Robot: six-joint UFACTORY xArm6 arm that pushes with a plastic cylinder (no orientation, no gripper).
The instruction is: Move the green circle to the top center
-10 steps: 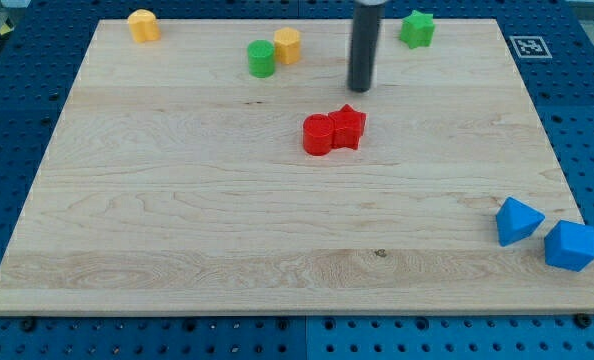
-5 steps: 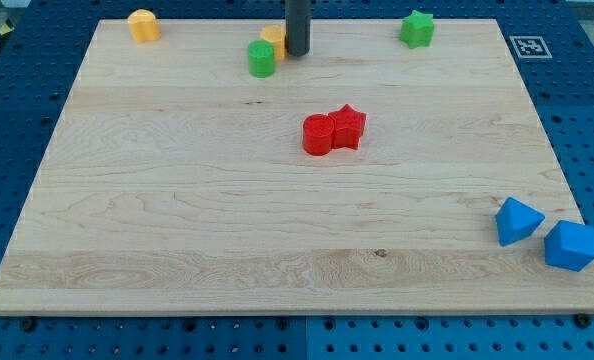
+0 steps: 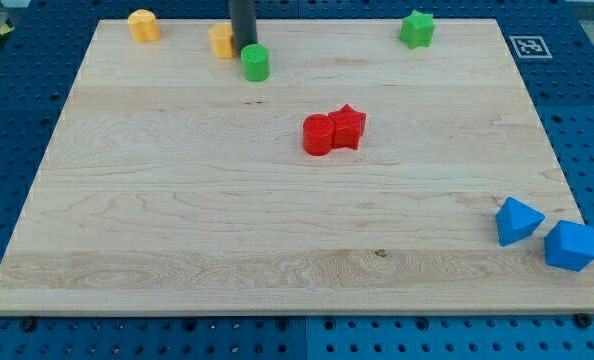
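My tip (image 3: 243,48) has swept toward the view's left, shoving a yellow block (image 3: 221,41) along; it has no jaws to open or close. Beside it, right, the green circle (image 3: 255,63) sits near the wooden board's (image 3: 177,220) top. Farther right: red circle (image 3: 318,135) touching red star (image 3: 348,126), green star (image 3: 415,29), two blue blocks (image 3: 518,221). My rod hides part of the yellow block.

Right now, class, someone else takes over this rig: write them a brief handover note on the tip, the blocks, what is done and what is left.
My tip sits at the view's top, left of centre, between the yellow block and the green circle, just above the circle's left edge; contact cannot be judged.
Done: nothing settled; the green circle lies left of top centre.
Left: push it toward the view's right, short of the green star.
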